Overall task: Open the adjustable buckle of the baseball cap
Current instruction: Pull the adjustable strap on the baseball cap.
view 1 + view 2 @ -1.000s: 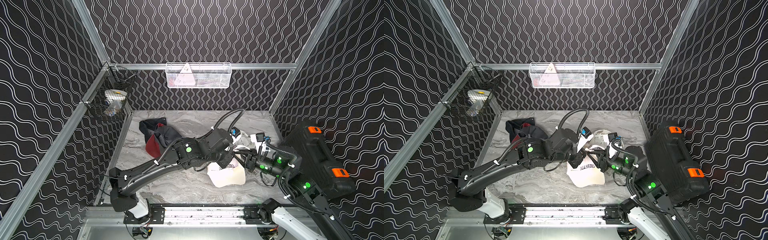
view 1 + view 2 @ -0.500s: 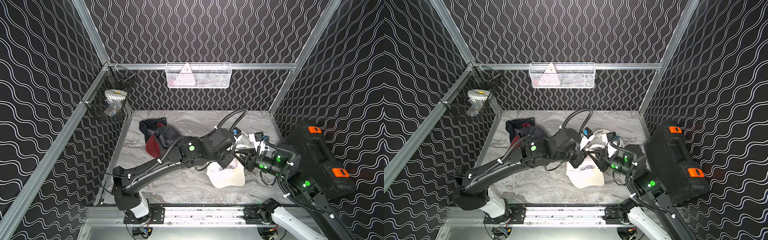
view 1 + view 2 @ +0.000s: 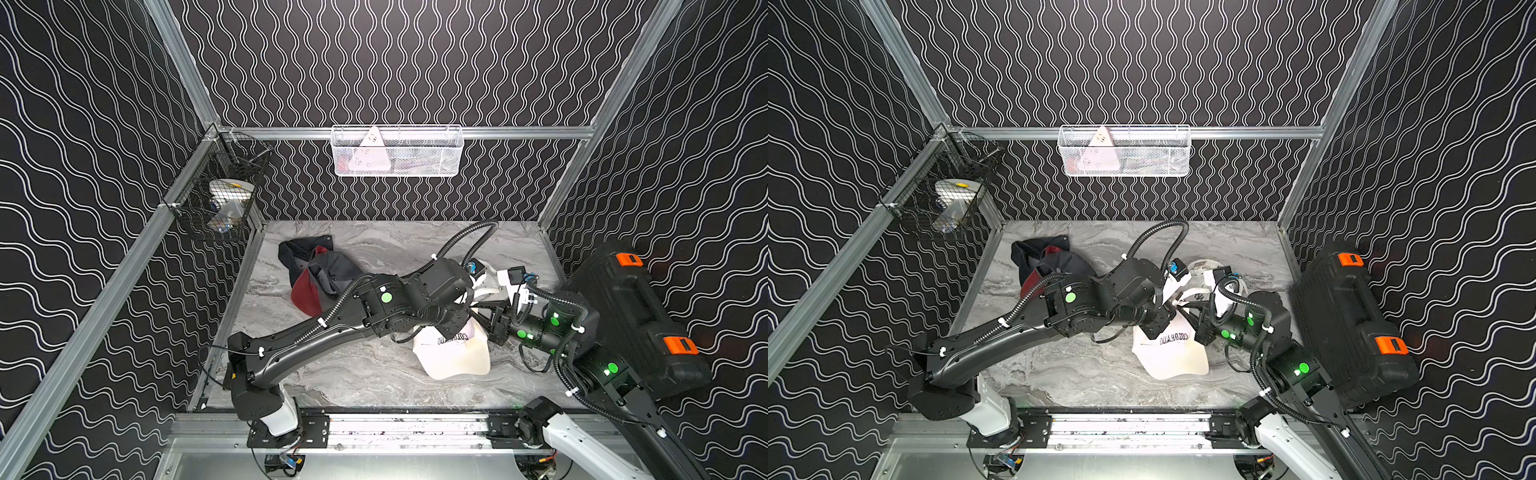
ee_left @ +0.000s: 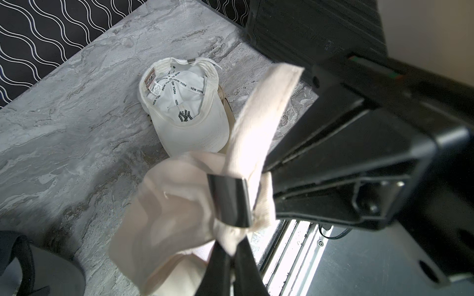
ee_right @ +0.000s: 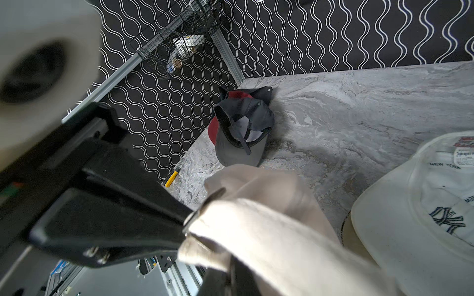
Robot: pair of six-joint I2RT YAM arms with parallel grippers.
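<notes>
**Right gripper bites down: strap now held on both sides of the buckle**

The right gripper (image 4: 270, 191), whose jaws stood apart a second ago, is now clamped on the cream strap (image 4: 256, 115), hard against one edge of the buckle (image 4: 229, 202). The left gripper (image 4: 230, 246) has not let go. It stays pinched tight on the strap just beside the buckle's other edge. So the buckle hangs in the air between two grips, with the strap's loose tail standing up past it. From the buckle the cap (image 3: 453, 357) droops down in the air, its brim clear of the table. The buckle still looks closed over the strap. To my eye this is the turning point: with both sides held, the arms can start pulling or feeding the strap through. The thin fabric slipping out of a grip seems the main risk.
</notes>
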